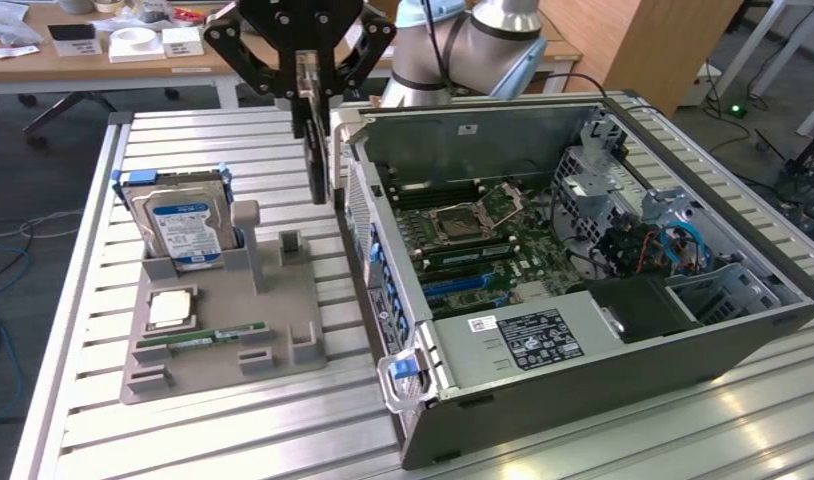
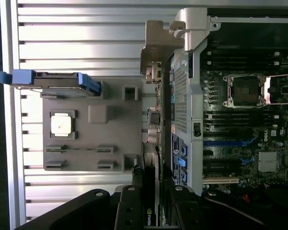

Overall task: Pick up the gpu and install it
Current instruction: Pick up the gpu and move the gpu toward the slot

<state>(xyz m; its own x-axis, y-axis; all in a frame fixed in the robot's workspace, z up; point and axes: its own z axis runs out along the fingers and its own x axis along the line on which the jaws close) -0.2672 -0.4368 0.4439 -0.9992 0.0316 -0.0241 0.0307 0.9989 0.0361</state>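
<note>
My gripper [image 1: 315, 92] hangs over the gap between the grey parts tray [image 1: 287, 300] and the open computer case [image 1: 581, 330], shut on the gpu [image 1: 316, 160]. The card hangs upright and edge-on, its lower end level with the case's top rim, just outside the case's rear wall. In the wrist view the gpu [image 2: 153, 143] runs from between my fingers [image 2: 130, 206] out to its silver bracket [image 2: 157, 48], lying along the outside of the case wall. The motherboard [image 1: 481, 240] with its blue slots [image 1: 454, 285] lies exposed inside the case.
The tray holds an upright hard drive [image 1: 187, 225], a processor chip [image 1: 170, 308] and a green memory stick [image 1: 200, 340]. The slatted aluminium table [image 1: 180, 420] carries everything. A drive cage and cables [image 1: 647, 240] fill the case's far side.
</note>
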